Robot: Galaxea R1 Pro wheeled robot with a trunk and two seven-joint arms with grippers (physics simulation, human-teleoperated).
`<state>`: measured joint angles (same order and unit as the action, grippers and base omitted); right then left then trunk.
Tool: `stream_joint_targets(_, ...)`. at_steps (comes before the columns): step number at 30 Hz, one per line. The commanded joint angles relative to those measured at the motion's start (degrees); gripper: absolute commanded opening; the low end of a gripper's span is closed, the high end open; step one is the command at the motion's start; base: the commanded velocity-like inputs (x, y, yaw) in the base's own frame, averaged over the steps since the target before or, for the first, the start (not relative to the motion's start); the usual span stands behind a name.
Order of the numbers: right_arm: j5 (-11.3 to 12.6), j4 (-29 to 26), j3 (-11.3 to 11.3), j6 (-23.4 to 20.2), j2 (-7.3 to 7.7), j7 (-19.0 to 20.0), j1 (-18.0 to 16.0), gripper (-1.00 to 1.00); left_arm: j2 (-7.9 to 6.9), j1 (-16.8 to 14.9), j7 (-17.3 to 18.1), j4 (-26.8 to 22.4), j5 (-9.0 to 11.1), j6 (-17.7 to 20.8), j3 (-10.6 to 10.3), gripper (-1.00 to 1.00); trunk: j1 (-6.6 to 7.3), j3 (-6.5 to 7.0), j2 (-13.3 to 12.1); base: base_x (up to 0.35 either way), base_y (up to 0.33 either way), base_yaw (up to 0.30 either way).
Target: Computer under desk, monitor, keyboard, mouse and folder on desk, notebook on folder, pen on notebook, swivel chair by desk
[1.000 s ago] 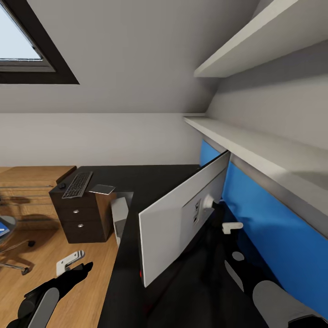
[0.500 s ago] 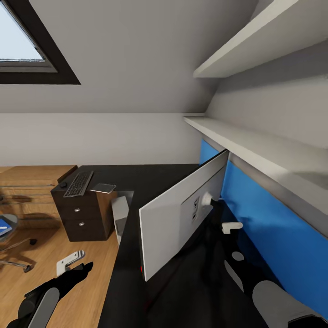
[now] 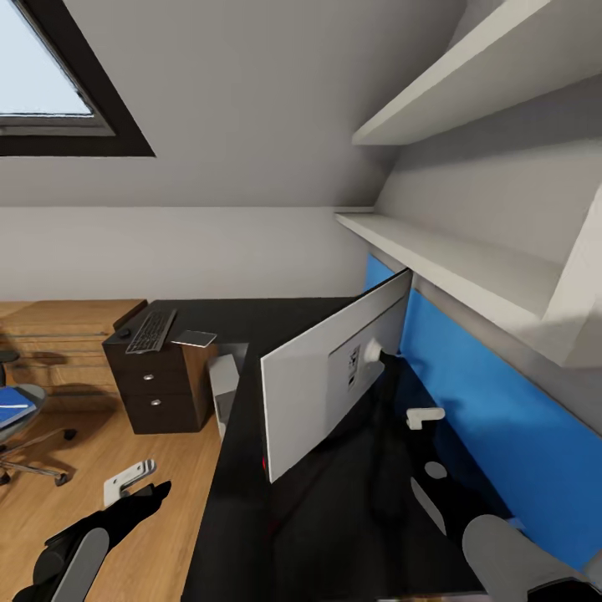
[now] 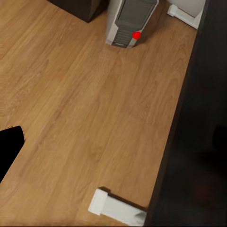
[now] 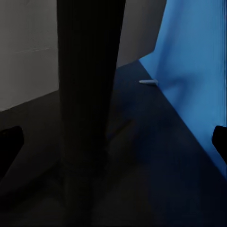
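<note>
The monitor [image 3: 322,389] stands on the black desk [image 3: 276,326] with its pale back toward me. Its black foot [image 5: 87,94] rises just ahead of my right gripper [image 3: 425,415], which is open and holds nothing. A thin white clamp sits on the desk by the blue wall panel [image 5: 194,66]. The keyboard [image 3: 150,331], mouse [image 3: 124,332] and notebook [image 3: 194,339] rest on the desk's far end above the drawers [image 3: 159,389]. Under the desk stands the computer [image 4: 127,21]. My left gripper [image 3: 130,483] hangs open over the floor. The swivel chair [image 3: 29,435] carries the blue folder [image 3: 12,410].
Two white shelves [image 3: 451,251] jut out above the desk on the right. A white desk leg [image 4: 113,208] meets the oak floor [image 4: 85,104] near my left gripper. Low oak cabinets [image 3: 58,334] line the far wall under a skylight [image 3: 42,84].
The camera has shifted, so the drawers and the chair with the folder sit further into the picture. Both arms keep their pose and no object has visibly moved.
</note>
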<state>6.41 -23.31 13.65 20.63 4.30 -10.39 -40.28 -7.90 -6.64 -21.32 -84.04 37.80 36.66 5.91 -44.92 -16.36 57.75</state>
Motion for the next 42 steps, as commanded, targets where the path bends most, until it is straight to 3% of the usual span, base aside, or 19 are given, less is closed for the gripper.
stream_joint_targets(1, 0.6, 0.0, 0.5, 0.2, 0.04, -0.3, -0.1, 1.0, -0.01, -0.1, -0.5, -0.1, 0.6, 0.2, 0.0, 1.0, 0.03, -0.07, 0.1, -0.33, 0.0, 0.0)
stream_joint_targets(21, 1.1, -0.9, 0.3, -0.5, -0.35, -0.8, -0.1, 1.0, 0.05, 0.0, -0.5, -0.1, 0.8, 0.1, -0.1, 1.0, 0.03, -0.07, 0.1, -0.07, 0.001, 0.0)
stream_joint_targets(32, 1.2, -0.9, 0.2, -0.3, -0.3, -0.8, -0.1, 1.0, -0.01, 0.0, -0.5, -0.1, 0.9, 0.1, -0.1, 1.0, 0.03, -0.07, 0.1, -0.288, 0.078, 0.0)
stream_joint_targets(36, 1.3, -2.5, 0.2, -1.8, -1.29, -1.6, -0.1, 1.0, -0.01, 0.0, -0.5, -0.1, 0.9, 0.1, -0.1, 1.0, 0.03, -0.07, 0.1, -0.325, 0.1, 0.0)
stream_joint_targets(38, 1.3, -6.0, 0.1, -8.8, -2.7, -4.1, 0.0, 1.0, -0.01, 0.0, -0.6, -0.1, 0.9, 0.0, 0.0, 1.0, 0.03, -0.07, 0.1, -0.3, 0.09, 0.0)
stream_joint_targets(40, 1.4, -10.0, 0.1, -16.2, -3.2, -6.9, 0.2, 1.0, -0.01, 0.0, -0.6, -0.1, 0.9, 0.0, 0.0, 1.0, 0.03, -0.07, 0.1, -0.222, 0.046, 0.0)
stream_joint_targets(41, 1.5, -16.3, 0.1, -25.5, -3.59, -10.4, 0.7, 1.0, -0.01, 0.0, -0.6, -0.1, 0.9, 0.0, 0.0, 1.0, 0.03, -0.07, 0.1, -0.111, 0.021, 0.0)
stream_joint_targets(42, 1.5, -18.6, 0.1, -28.4, -3.75, -11.3, 1.1, 1.0, -0.01, 0.0, -0.6, -0.1, 0.9, 0.0, 0.0, 1.0, 0.03, -0.07, 0.1, -0.089, 0.017, 0.0)
